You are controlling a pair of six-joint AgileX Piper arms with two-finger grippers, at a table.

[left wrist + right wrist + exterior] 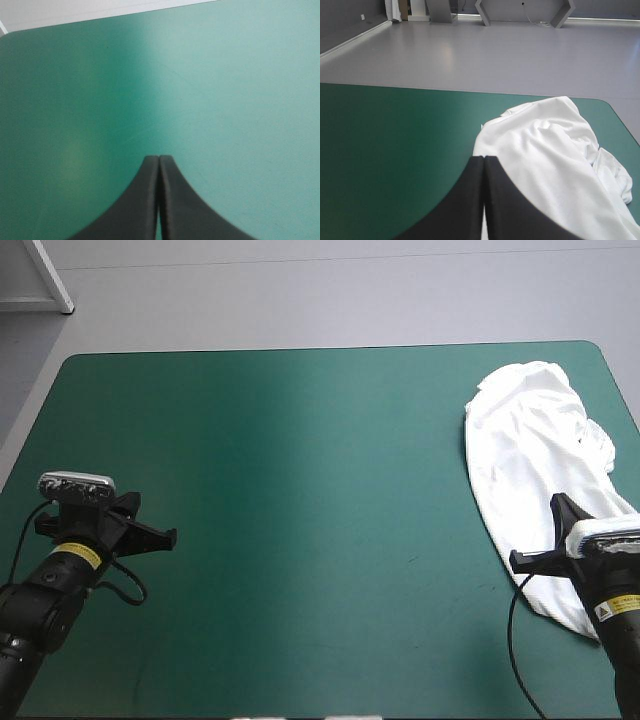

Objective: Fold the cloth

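Fingertips (150,165) of the left gripper (159,159), two broad black curved fins, are pressed together into one pointed arch with nothing between them. Under and ahead of this gripper lies only the smooth teal-green cover (300,490) of the table, running out to the far edge. In the high view the left arm stands over the near left part of the table, well apart from the garment.

The right gripper (484,159) is likewise pressed shut, its two black fins meeting in a narrow seam at the middle. It sits over the near part of the white, short-sleeved fabric T-shirt (530,460), whose cloth shows just ahead of the tips and to one side of them; whether the fins touch the cloth cannot be told.

The T-shirt lies as a long, loosely crumpled heap along the right side of the table. It reaches from near the far right corner down toward the near edge, where the right arm covers part of it. Its surface is wrinkled, with a bunched fold toward the table's right edge. Its left border curves smoothly against the bare cover.
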